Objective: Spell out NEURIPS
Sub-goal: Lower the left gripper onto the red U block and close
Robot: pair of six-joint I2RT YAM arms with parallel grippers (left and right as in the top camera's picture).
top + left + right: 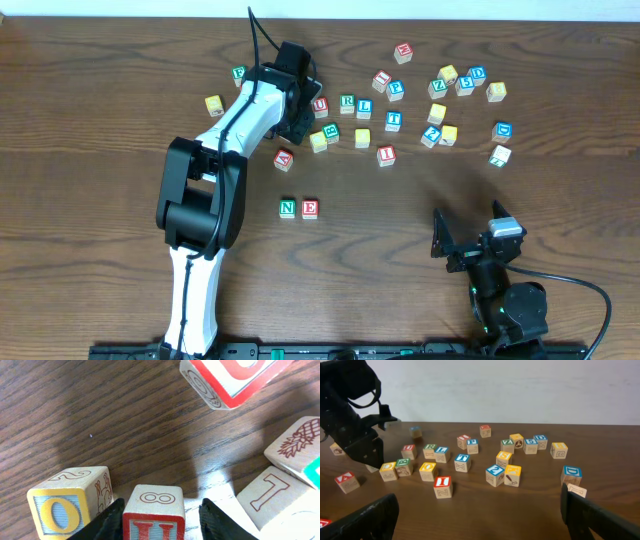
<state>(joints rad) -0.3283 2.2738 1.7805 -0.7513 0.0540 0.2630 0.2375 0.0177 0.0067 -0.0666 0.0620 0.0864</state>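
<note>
A green N block (288,208) and a red E block (310,208) stand side by side in the table's middle. My left gripper (304,112) is at the back cluster, open, with its fingers on either side of the red U block (320,104). In the left wrist view the U block (154,512) sits between the fingers (161,506); the left finger is against it and the right finger stands apart. A red I block (386,154) stands nearby and also shows in the right wrist view (442,485). My right gripper (468,240) is open and empty (480,520) near the front right.
Several loose letter blocks are scattered across the back right (450,90). A yellow O block (70,505) stands just left of the U block, and a block marked L (272,500) lies to its right. A red A block (284,158) lies near the left arm.
</note>
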